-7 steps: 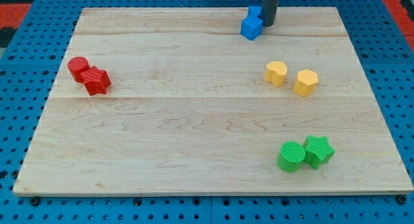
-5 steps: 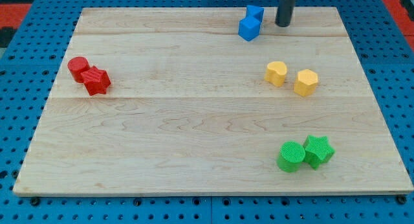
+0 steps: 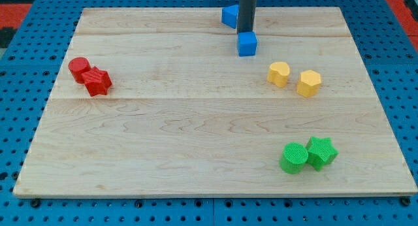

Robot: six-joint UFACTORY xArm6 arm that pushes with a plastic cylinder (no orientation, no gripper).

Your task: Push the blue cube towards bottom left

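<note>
The blue cube (image 3: pixel 247 44) sits on the wooden board near the view's top, right of centre. My tip (image 3: pixel 245 31) stands just above it in the view, touching or nearly touching its top edge. A second blue block (image 3: pixel 229 16) of unclear shape lies up and to the left of the tip, close to the board's top edge and partly hidden by the rod.
A red cylinder (image 3: pixel 79 68) and a red star (image 3: pixel 98 81) touch at the view's left. A yellow heart (image 3: pixel 279 74) and a yellow hexagon (image 3: pixel 309 83) lie at the right. A green cylinder (image 3: pixel 294 157) and green star (image 3: pixel 321 152) touch at bottom right.
The rod has moved left from the right of the two blue blocks to between them. The blue cube has slid down; the other blue block has slid left.
</note>
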